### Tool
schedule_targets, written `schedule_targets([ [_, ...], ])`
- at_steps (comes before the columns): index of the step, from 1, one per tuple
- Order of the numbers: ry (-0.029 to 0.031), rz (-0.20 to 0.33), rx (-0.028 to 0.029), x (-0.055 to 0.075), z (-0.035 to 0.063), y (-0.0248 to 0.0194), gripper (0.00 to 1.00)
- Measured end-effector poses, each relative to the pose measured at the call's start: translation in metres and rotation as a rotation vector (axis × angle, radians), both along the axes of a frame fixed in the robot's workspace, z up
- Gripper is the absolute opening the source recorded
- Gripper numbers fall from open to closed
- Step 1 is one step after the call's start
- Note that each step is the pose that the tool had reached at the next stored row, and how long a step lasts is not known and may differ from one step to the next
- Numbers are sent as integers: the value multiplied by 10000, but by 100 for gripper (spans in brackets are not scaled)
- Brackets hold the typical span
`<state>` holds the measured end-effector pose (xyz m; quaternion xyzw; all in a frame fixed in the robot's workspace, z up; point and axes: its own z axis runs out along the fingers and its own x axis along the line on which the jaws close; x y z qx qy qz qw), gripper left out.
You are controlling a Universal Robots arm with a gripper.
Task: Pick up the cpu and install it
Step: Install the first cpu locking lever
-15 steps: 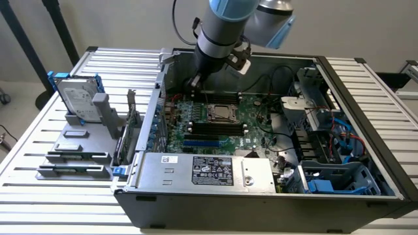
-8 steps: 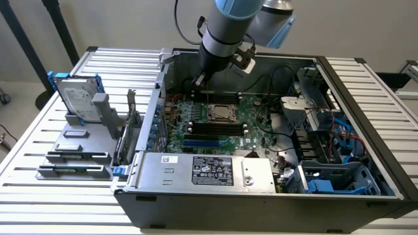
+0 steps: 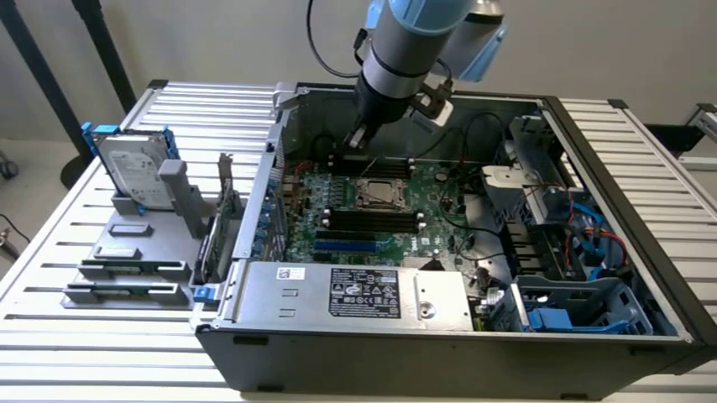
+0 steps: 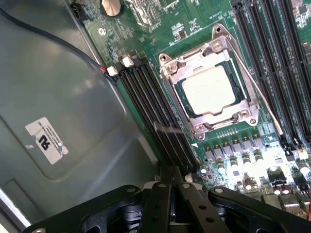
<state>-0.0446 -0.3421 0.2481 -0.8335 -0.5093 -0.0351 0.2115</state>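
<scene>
The arm [image 3: 405, 50] slants steeply down from above, its grey-and-blue wrist [image 3: 479, 46] bulging toward the exterior view's right. The slim black end effector [image 3: 356, 141] points downward, its fingers [image 4: 163, 194] pressed tight together.

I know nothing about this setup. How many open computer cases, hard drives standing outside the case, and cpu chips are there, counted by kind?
open computer case: 1
hard drive, upright in the grey rack outside the case: 1
cpu, lying in the motherboard socket: 1
Total: 3
</scene>
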Motion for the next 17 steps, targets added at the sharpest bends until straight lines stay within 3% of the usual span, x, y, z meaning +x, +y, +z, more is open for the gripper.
schedule_targets([
  [8, -188, -52, 0, -3, -112, -3, 11],
  [17, -205, -54, -28, -24, -275, -9, 11],
])
